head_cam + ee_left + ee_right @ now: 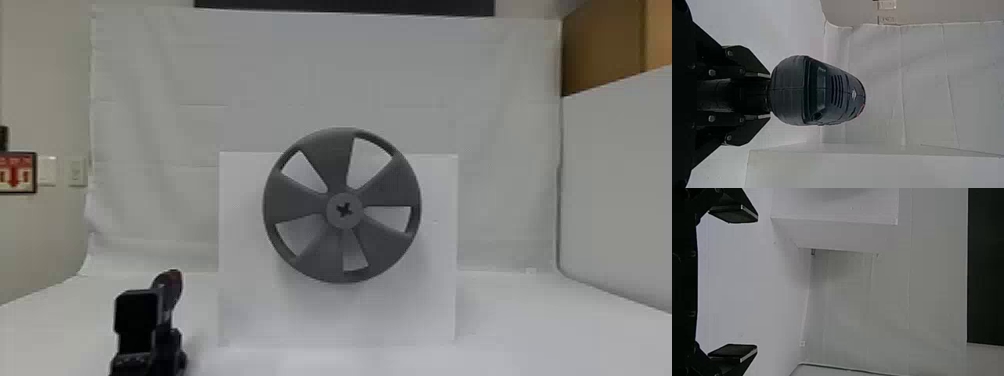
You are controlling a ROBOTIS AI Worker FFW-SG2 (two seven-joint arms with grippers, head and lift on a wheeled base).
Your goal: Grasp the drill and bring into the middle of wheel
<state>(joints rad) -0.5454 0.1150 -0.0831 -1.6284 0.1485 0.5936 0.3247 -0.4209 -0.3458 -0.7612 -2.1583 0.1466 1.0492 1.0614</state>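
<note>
At the lower left of the head view, my left gripper (172, 337) is beside the drill (169, 290), whose rounded top rises behind the black arm. In the left wrist view the left gripper (760, 96) is shut on the handle of the black drill (828, 94), one finger on each side below its body. The grey five-spoked wheel (320, 250) stands upright at centre, to the right of the drill and apart from it, with a cross-shaped hole in its hub (335, 220). My right gripper (740, 284) has its fingers wide apart with nothing between them.
Behind the wheel is a white upright panel (240, 300), standing on the white table (525, 325). A white cloth (175, 125) hangs at the back, and a light partition (620, 200) runs along the right side.
</note>
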